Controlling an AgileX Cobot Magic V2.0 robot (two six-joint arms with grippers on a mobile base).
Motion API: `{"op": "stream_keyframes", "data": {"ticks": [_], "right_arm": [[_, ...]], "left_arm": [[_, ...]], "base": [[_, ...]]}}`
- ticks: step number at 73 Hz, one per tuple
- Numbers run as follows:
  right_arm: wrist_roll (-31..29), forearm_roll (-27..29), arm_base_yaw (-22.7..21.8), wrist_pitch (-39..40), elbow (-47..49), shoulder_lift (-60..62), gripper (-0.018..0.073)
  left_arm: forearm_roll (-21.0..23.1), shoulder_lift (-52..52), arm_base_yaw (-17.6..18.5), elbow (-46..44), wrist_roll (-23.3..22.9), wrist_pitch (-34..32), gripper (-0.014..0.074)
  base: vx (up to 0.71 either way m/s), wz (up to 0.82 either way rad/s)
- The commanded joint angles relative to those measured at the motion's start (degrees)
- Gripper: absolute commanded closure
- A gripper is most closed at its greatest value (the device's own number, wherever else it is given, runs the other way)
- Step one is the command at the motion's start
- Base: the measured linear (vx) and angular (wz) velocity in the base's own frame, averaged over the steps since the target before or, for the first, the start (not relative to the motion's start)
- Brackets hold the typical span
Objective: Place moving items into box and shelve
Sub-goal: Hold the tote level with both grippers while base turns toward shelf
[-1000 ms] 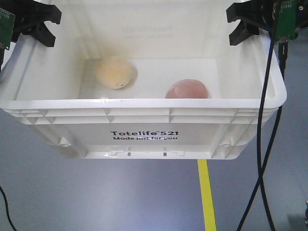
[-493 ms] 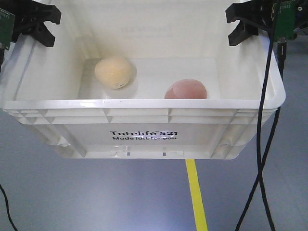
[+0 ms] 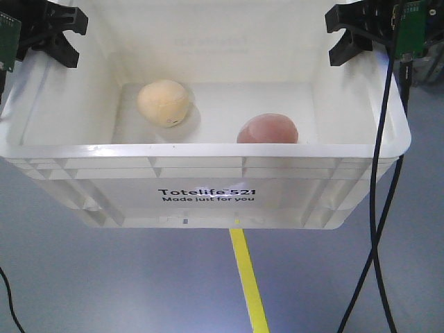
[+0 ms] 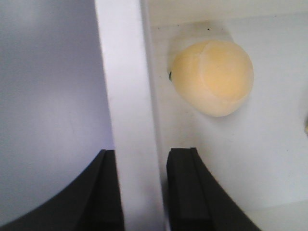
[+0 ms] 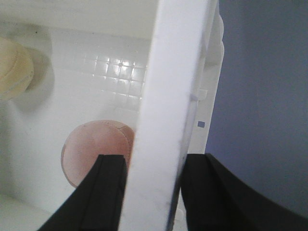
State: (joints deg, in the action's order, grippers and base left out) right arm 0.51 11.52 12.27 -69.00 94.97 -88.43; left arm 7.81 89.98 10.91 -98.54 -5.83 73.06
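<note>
**Crate.** The crate (image 3: pixel 208 149) fills the upper part of the front view. Its near wall carries the print "Totelife 521 Made just for you". The grey floor (image 3: pixel 104 284) shows below it, and a yellow line (image 3: pixel 246 281) runs from under the crate toward 6 o'clock.

**Contents.** Both balls lie inside the crate, on its bottom and apart from each other.
- The cream ball (image 3: pixel 164 103) lies at about 10 o'clock on the crate bottom, near the left wall.
- The pink ball (image 3: pixel 268 130) lies at about 4 o'clock, close to the near wall, whose rim hides its lower part.

**Left gripper.** The left gripper (image 4: pixel 142 192) is at 10 o'clock in the front view. It is clamped on the crate's left wall, with one black finger (image 4: pixel 185 192) inside, the other outside, and both against the wall. The jaws are open only as far as the thickness of the wall.

**Right gripper.** The right gripper (image 5: pixel 156 192) is at 2 o'clock in the front view. It is clamped the same way on the right wall, with one finger on each face. In its wrist view the pink ball lies just beside the inner finger.

**Cabling.** A black cable (image 3: pixel 378 208) hangs from the right arm past the crate's right end toward 5 o'clock.
</note>
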Motion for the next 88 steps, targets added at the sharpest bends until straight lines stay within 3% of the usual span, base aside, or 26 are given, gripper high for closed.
{"op": "stream_keyframes", "data": {"ticks": [1,88], "right_arm": [[-1.32,7.18,0.6,6.41,2.47,3.36,0.057],[-1.37,7.21,0.6,6.41,2.47,3.36,0.057]], "left_arm": [[6.01,-3.07,0.83,-2.52,0.08,-6.15,0.0613],[6.01,-3.07,0.83,-2.52,0.08,-6.15,0.0613]], "base": [[0.51,-0.36],[0.42,-0.5]]}}
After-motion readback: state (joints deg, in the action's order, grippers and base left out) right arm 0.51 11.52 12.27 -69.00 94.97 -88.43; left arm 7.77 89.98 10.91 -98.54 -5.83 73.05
